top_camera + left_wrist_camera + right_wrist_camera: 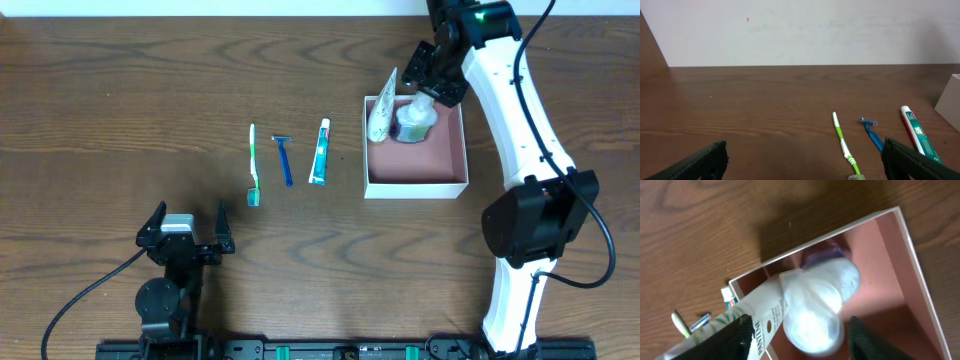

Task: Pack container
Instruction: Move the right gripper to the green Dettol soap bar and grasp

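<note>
1. Right gripper [799, 327]: jaws apart, one on each side of a white bottle [817, 305], with a gap showing at either finger.
2. Container [435, 160] sits directly below it, with the bottle in the corner under the fingers.
3. Pantene tube [765, 320] leans on the container wall beside one finger, touching the bottle.
4. Left gripper [190, 215]: jaws wide apart, holding nothing, well apart from the container.
5. Ahead of it on the table [100, 120]: toothbrush [253, 165], razor [284, 158] and toothpaste [320, 152], side by side and not touching.

On the tabletop [120, 120], toothbrush [253, 165], razor [285, 160] and toothpaste tube [320, 152] lie side by side, left to right. Right of them sits the container [440, 165], with a Pantene tube [381, 115] and a small bottle [412, 122] in its far-left corner.
</note>
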